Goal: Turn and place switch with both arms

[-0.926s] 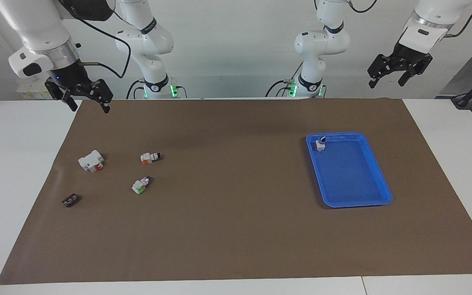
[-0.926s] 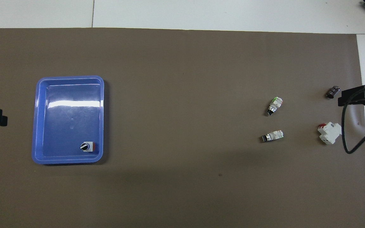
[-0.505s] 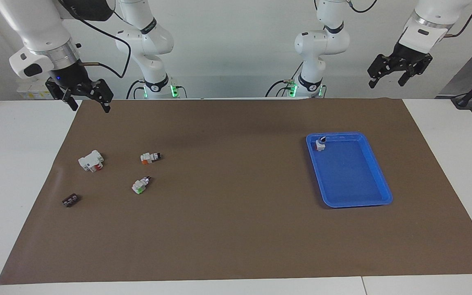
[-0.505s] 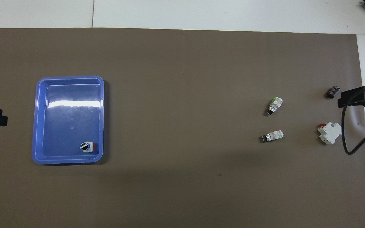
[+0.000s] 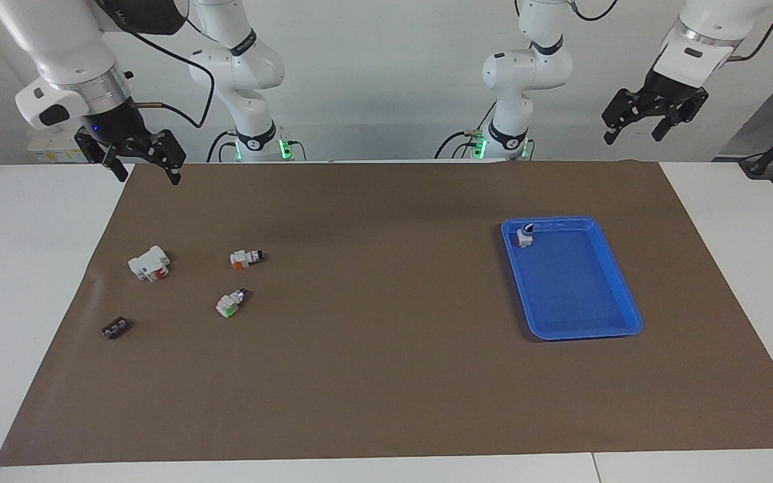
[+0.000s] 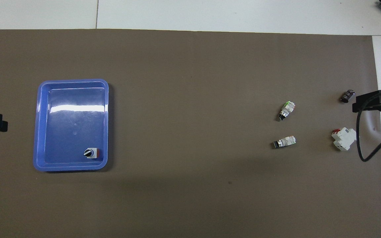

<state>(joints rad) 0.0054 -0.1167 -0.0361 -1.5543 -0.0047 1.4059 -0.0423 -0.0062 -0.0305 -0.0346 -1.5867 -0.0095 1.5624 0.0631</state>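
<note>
The switch (image 5: 247,257) (image 6: 284,142) lies on its side on the brown mat (image 5: 386,376) toward the right arm's end, white with an orange block at one end and a dark knob at the other. My right gripper (image 5: 147,176) hangs open and empty over the right arm's end of the mat, well apart from the switch. My left gripper (image 5: 633,134) is raised, open and empty, over the left arm's end of the table. Both arms wait.
A blue tray (image 5: 621,295) (image 6: 38,125) lies toward the left arm's end, with a white knobbed switch (image 5: 525,236) upright in its corner. Near the task's switch lie a green-block switch (image 5: 229,304), a larger white block with red (image 5: 149,263) and a small dark part (image 5: 115,329).
</note>
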